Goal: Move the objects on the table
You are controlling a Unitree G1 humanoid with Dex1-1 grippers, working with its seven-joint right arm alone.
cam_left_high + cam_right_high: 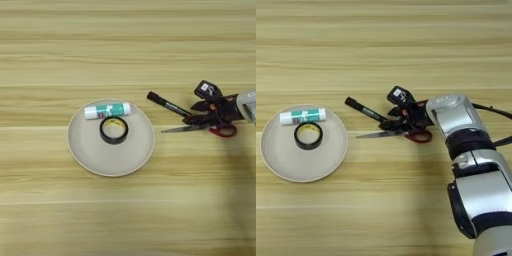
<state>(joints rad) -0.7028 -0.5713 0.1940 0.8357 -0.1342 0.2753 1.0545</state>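
Marker pen, light, stiff and slick, lay mid-table; gripper jaws opened at its near end beside scissors

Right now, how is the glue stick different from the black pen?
The glue stick is white with a green label; the marker pen is black. The glue stick is short and stubby, the pen slim and longer. The glue stick lies in the round plate beside the tape ring; the pen is outside the plate, its right end at the right gripper, by the scissors. Both are stick-shaped.
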